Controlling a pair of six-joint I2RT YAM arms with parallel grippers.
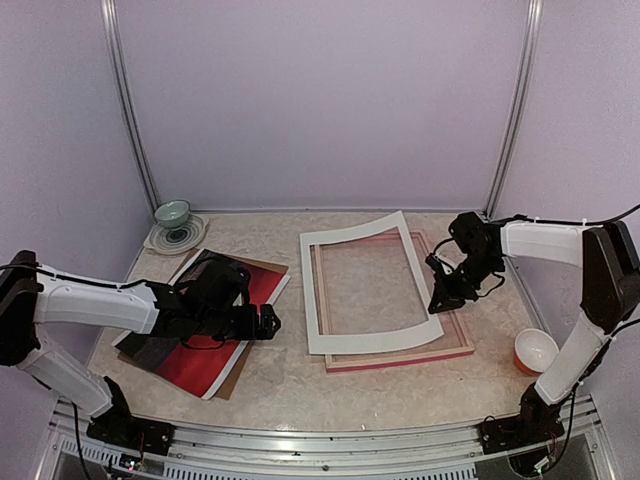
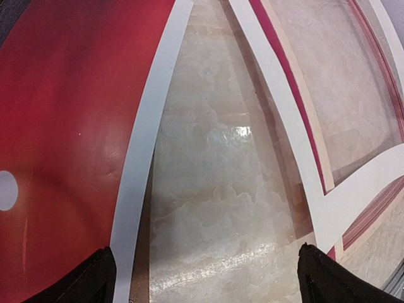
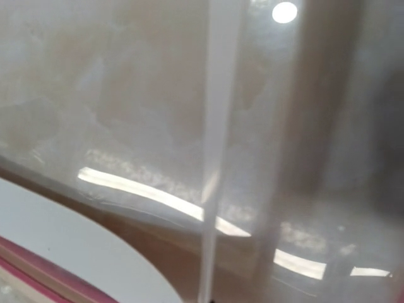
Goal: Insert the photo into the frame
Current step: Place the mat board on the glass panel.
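- left gripper (image 1: 271, 323) hovers over the photo's right edge, jaws spread wide.
- the photo (image 1: 205, 365) lies at the left on a brown backing board (image 1: 262, 266).
- the frame (image 1: 400, 358) lies centre-right, under a white mat board (image 1: 370, 341).
- right gripper (image 1: 439, 301), fingers pressed together, is at the mat's right edge.

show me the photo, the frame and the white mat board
the photo (image 1: 200, 368), top view, bare red part
the frame (image 1: 400, 358), top view, near rail
the white mat board (image 1: 370, 341), top view, near strip
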